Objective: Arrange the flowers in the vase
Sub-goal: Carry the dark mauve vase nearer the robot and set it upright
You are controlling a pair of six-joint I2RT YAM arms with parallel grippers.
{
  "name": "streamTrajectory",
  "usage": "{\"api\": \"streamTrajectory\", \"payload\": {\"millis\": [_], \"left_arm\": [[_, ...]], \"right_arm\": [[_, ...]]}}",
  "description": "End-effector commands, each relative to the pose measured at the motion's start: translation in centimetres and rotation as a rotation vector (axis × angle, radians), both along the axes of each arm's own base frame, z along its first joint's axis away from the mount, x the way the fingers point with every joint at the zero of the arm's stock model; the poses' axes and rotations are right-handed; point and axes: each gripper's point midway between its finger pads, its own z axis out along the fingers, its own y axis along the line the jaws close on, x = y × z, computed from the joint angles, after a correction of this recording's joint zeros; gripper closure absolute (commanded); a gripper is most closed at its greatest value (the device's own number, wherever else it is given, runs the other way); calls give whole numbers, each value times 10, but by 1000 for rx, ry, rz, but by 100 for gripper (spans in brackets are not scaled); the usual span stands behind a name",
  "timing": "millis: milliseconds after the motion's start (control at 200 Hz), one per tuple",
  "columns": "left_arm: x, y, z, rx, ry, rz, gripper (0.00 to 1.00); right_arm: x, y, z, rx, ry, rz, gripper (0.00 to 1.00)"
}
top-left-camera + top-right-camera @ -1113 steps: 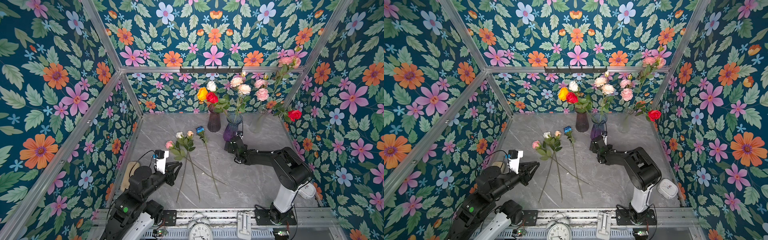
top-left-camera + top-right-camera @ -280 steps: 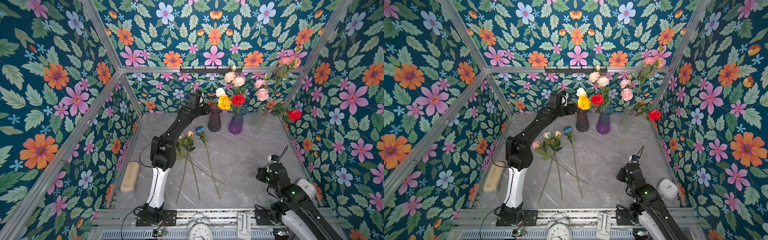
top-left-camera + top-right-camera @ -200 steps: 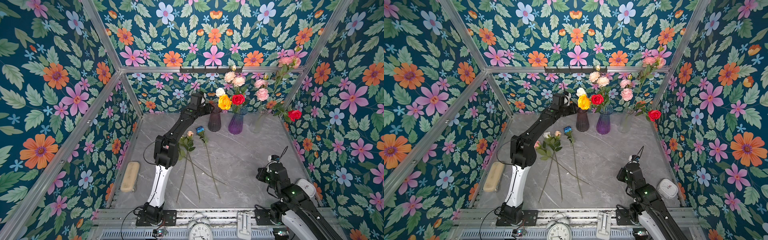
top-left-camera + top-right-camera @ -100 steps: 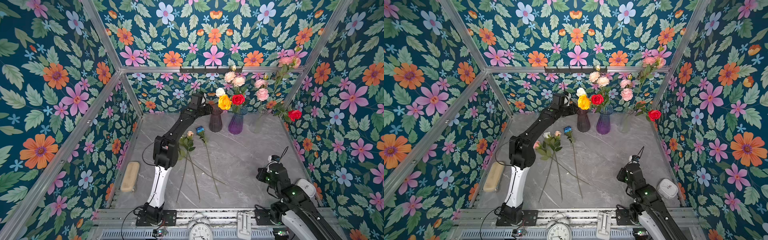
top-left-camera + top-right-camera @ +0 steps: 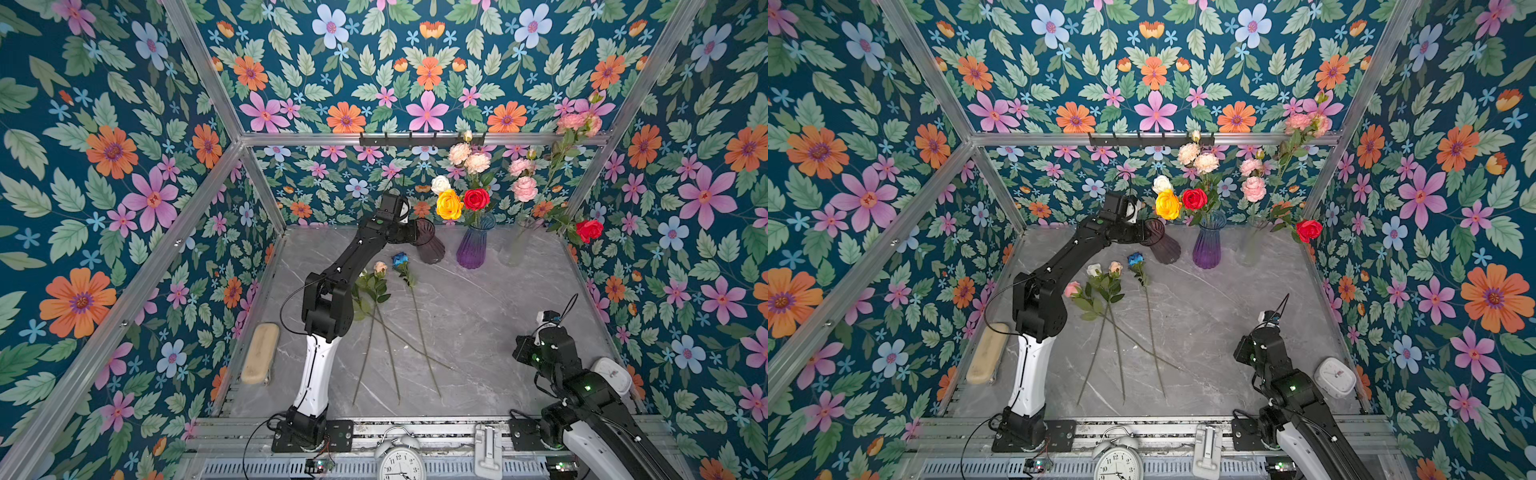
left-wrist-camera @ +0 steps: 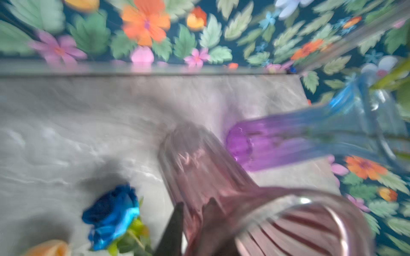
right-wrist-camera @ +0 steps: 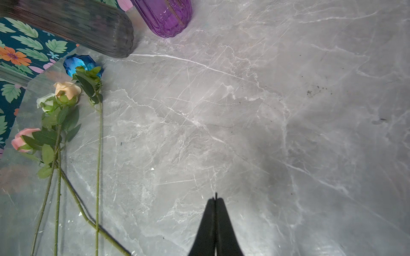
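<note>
At the back of the grey marble tabletop (image 5: pixel 478 316), L gripper (image 5: pixel 417 232) is clamped tight on the rim of a smoky vase (image 5: pixel 433 251), which leans toward the arm, just beside the purple vase (image 5: pixel 471 249). Can't tell if its base touches the table. Fingertips sit behind the glass in both top views. L wrist view is smeared w/ blur: one dark finger (image 6: pixel 175 223) shows outside the vase wall, a second only dimly through it. Clear vase (image 5: pixel 515 245), back right, barely reads against the wallpaper (image 5: pixel 124 166). Pink rose (image 5: pixel 1072 288) shows in a top view only where L arm (image 5: pixel 328 299) doesn't mask it.

Legible: numerals on the alarm clock (image 5: pixel 401 461) at the front rail, dial cut off by frame edge.

Four loose stems lie flat mid-table: pink rose, white rose (image 5: pixel 1094 269), peach rose (image 5: pixel 1115 267), blue rose (image 5: pixel 1135 259). Blue lies nearest L fingers, just below the smoky vase. All are well apart from R gripper (image 7: pixel 215 199), pressed together and empty over bare table, front right. Yellow rose (image 5: pixel 449 204) and red rose (image 5: pixel 476 198) stand in the purple vase; pink ruffled blooms (image 5: pixel 524 189) in the clear vase.
</note>
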Motion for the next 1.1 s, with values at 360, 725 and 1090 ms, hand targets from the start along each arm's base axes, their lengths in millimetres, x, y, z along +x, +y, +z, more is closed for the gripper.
{"api": "streamTrajectory", "payload": {"millis": [360, 725, 1090], "left_arm": [[-70, 37, 64, 43, -40, -13, 100], [-158, 0, 74, -109, 66, -199, 100], [-230, -20, 28, 82, 170, -272, 100]], "right_arm": [[0, -2, 1, -6, -8, -4, 100], [-1, -3, 1, -7, -14, -9, 100], [-2, -4, 2, -6, -30, -10, 100]]}}
